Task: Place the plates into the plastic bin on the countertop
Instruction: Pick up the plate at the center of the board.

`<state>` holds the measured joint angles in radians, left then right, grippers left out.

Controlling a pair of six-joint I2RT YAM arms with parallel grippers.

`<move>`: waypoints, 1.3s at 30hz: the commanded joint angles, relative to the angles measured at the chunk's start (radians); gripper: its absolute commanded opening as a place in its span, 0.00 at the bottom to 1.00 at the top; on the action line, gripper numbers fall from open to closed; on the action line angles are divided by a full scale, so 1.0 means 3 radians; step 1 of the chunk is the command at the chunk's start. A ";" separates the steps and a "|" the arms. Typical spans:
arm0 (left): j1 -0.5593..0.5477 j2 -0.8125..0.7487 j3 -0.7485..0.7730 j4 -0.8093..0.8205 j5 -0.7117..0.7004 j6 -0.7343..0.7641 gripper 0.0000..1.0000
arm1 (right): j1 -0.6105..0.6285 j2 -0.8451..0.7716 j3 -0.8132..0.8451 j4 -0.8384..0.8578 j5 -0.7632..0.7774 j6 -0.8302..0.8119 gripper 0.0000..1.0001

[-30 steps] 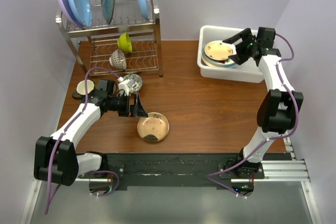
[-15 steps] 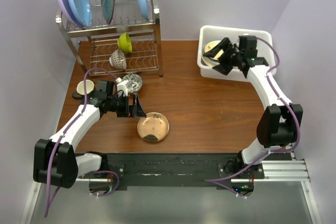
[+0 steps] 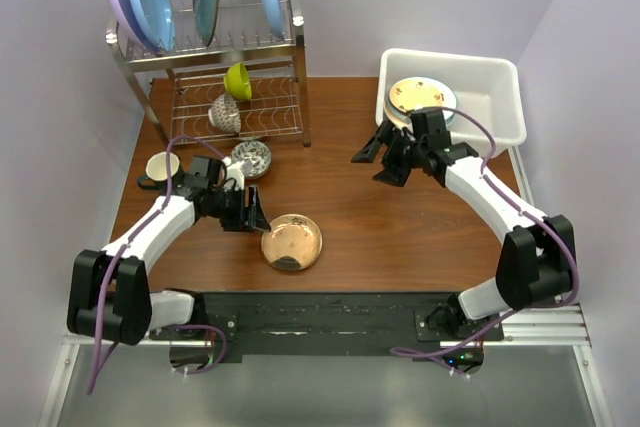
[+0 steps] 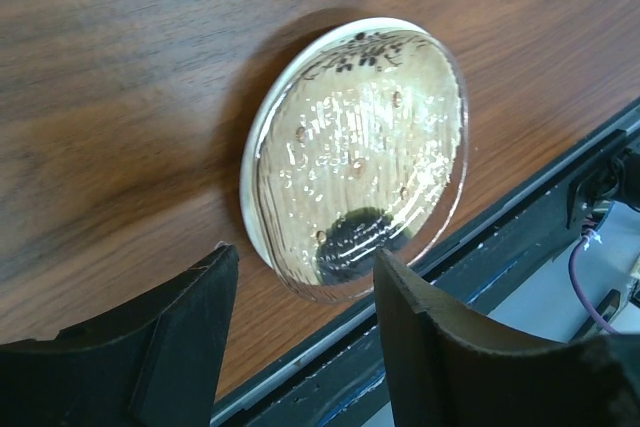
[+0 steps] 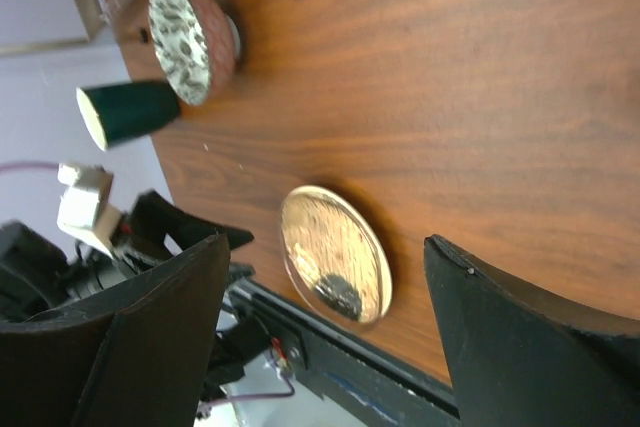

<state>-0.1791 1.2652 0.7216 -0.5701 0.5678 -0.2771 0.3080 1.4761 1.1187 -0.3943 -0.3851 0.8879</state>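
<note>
Gold plate (image 3: 291, 242): flat on countertop (image 3: 400, 227), well apart from bin (image 3: 487, 69).
Left gripper (image 4: 305, 257): partly parted, nothing held, just beside plate rim.
Advised: straddle rim squarely, pinch, lift level.
Right gripper (image 3: 383, 155): spread wide, nothing held.

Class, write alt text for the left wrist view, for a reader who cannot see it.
A glossy gold-tan plate lies on the reddish-brown wooden countertop, near its front edge. Two black fingers, apart, frame the plate's near rim from the bottom.
</note>
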 commanded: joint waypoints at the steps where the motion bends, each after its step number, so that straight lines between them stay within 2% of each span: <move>1: -0.0006 0.0134 -0.0007 0.0019 -0.0093 -0.0032 0.59 | 0.0159 -0.0191 -0.0272 0.0210 0.0082 0.0047 0.81; 5: -0.0017 0.0236 -0.0007 0.0054 -0.0139 -0.0032 0.54 | 0.0292 -0.0277 -0.0487 0.0296 0.0128 0.0118 0.80; 7: -0.0027 0.0297 -0.0007 0.0080 -0.0103 -0.0043 0.47 | 0.0363 -0.0323 -0.0615 0.0363 0.0164 0.0175 0.80; 11: -0.0098 0.0369 -0.0033 0.0208 -0.0078 -0.0099 0.44 | 0.0461 -0.0375 -0.0773 0.0450 0.0195 0.0246 0.80; 29: -0.0359 0.0625 -0.0063 0.0402 -0.0159 -0.0191 0.38 | 0.0609 -0.0574 -0.1121 0.0532 0.0251 0.0379 0.80; 39: -0.0538 0.0743 -0.0068 0.0535 -0.0154 -0.0283 0.34 | 0.1034 -0.0365 -0.1090 0.0588 0.0389 0.0410 0.79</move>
<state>-0.3225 1.4776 0.7063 -0.4522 0.5182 -0.3412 0.5728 1.3384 0.7830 -0.2596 -0.3046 0.9955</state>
